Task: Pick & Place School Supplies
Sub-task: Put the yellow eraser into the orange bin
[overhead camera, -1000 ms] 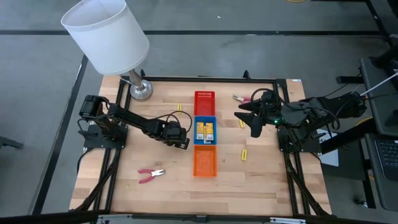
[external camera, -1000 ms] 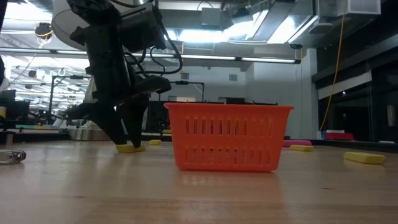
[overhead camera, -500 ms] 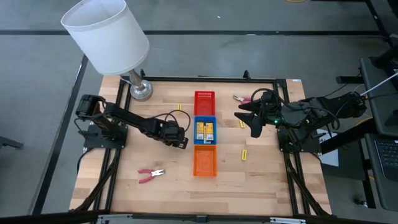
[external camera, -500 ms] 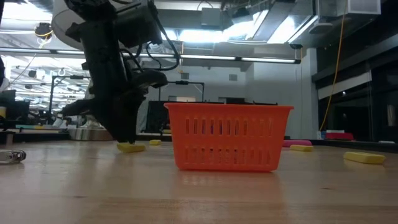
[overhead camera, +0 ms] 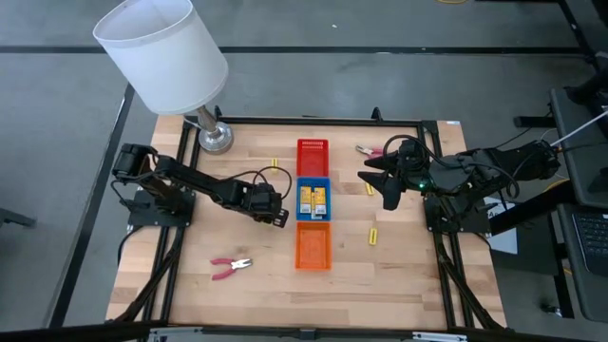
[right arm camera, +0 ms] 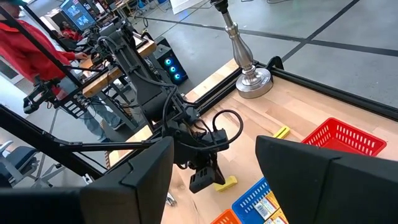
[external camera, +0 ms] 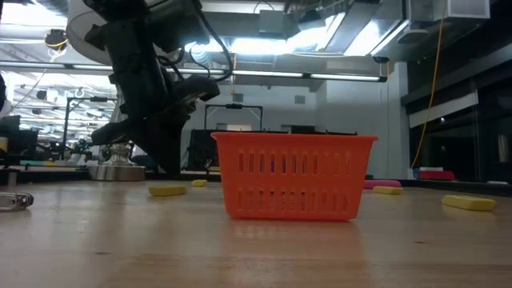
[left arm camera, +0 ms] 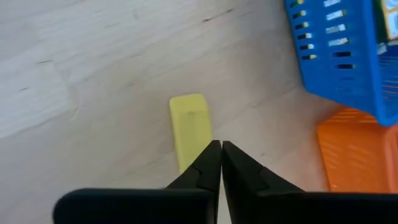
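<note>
Change: left claw (left arm camera: 220, 152) snaps its fingers together and lifts a touch, and the yellow stick (left arm camera: 190, 129) it reached for stays flat on the tabletop (overhead camera: 190, 256).
Yellow stick: lying on the wood just left of the blue tray (overhead camera: 314, 199), right under the left claw's tips; in the left wrist view the closed tips meet over its near end with nothing between them.
Grip: empty, that one's a miss; in the low view the stick sits on the boards with the dark arm clear above it.
Other sticks: one near the lamp base (overhead camera: 215, 138) beside the red tray (overhead camera: 311, 154); one (overhead camera: 373, 235) right of the orange tray (overhead camera: 313, 247); one (overhead camera: 370, 188) just below the right claw.
Packets: two yellow packets (overhead camera: 314, 200) with dark marks sit side by side in the blue tray.
Pliers: one red-handled pair (overhead camera: 231, 267) on the near left of the tabletop, well apart from the trays; another (overhead camera: 368, 150) at the far right, beside the right arm.
Trays: red, blue and orange in a row down the middle, touching end to end.
Right claw (overhead camera: 377, 179): fingers spread wide, holding nothing, hanging right of the blue tray.
Lamp: white shade (overhead camera: 161, 53) over the far left corner.
Background: a person in a red sleeve (right arm camera: 31, 46) at a desk beyond the tabletop.
</note>
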